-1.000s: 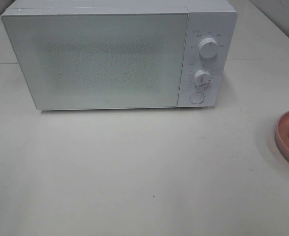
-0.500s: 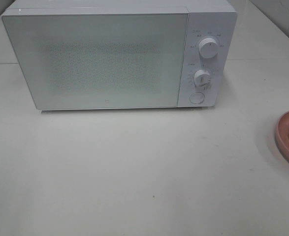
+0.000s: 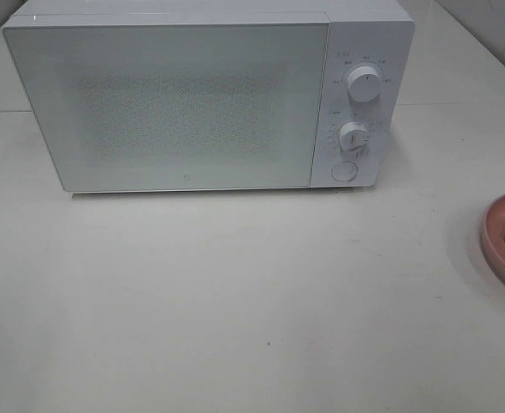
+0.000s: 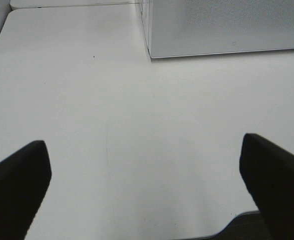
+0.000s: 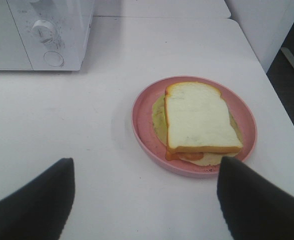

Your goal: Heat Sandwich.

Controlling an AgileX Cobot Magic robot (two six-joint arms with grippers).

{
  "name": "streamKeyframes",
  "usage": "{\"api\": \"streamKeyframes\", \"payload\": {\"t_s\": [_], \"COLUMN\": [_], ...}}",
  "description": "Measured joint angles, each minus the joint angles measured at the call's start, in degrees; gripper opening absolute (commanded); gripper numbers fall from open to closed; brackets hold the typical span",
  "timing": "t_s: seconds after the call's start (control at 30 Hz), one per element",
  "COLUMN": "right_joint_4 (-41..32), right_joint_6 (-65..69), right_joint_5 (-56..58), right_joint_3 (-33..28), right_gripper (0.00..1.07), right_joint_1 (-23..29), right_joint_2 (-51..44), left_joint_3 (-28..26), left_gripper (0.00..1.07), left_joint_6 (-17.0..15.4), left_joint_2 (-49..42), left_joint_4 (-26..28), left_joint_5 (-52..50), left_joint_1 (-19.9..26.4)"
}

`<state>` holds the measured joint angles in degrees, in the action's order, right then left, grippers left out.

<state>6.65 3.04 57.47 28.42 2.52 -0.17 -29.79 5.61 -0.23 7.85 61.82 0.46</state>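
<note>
The left gripper (image 4: 145,185) stands wide open over the bare white surface (image 4: 111,100) — nothing between its dark fingers (image 4: 16,185), nothing touched. The microwave (image 4: 227,25) sits ahead of it, door closed.

The right gripper (image 5: 144,200) is also spread wide and holds nothing; its fingers (image 5: 31,200) frame the near side of the pink plate (image 5: 141,125) without touching it. The sandwich (image 5: 199,122) lies flat on that plate, top slice pale with tan crust, orange-red and pale green layers showing beneath. In the high view the plate (image 3: 495,232) shows only at the right edge — well apart from the microwave (image 3: 192,103), to its front right.
</note>
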Motion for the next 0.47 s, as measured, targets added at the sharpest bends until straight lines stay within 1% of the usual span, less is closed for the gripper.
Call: {"api": "streamKeyframes", "payload": {"t_s": [0.47], "right_joint_4": [0.0], "right_joint_6": [0.0], "right_joint_5": [0.0], "right_joint_3": [0.0], "right_gripper": [0.75], "right_joint_1": [0.0], "right_joint_2": [0.0], "left_joint_3": [0.0], "left_gripper": [0.98], "left_joint_6": [0.0], "left_joint_2": [0.0], "left_joint_4": [0.0], "left_joint_5": [0.0], "left_joint_1": [0.0]}}
